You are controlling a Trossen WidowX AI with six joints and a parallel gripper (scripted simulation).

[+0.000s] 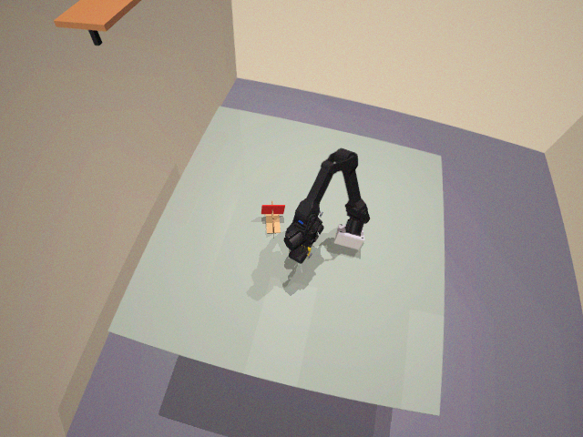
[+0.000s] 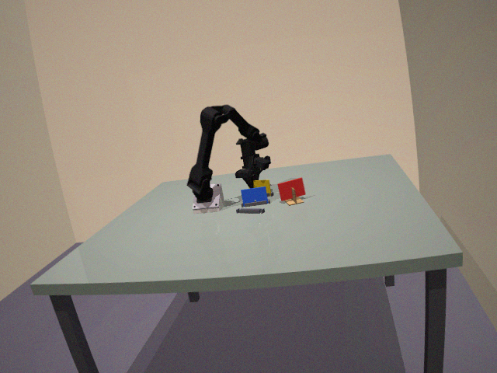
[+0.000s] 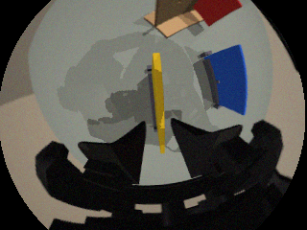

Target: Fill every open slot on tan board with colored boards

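Yellow board (image 1: 309,251) (image 2: 262,186) (image 3: 157,91) stands below the parted, empty hand (image 1: 298,259) (image 2: 251,186) (image 3: 158,124)

The arm (image 1: 317,188) (image 2: 206,146) arches up and over; its 1 tool (image 1: 303,254) (image 2: 251,185) (image 3: 158,124) points down, fingers parted.

Crosswise board (image 1: 272,208) (image 2: 291,188) (image 3: 218,11) on slotted board (image 1: 272,217) (image 2: 293,194) (image 3: 174,11), exterior view's right; middle holder (image 2: 255,203) (image 3: 206,83) before far holder (image 2: 272,194) (image 3: 153,98)
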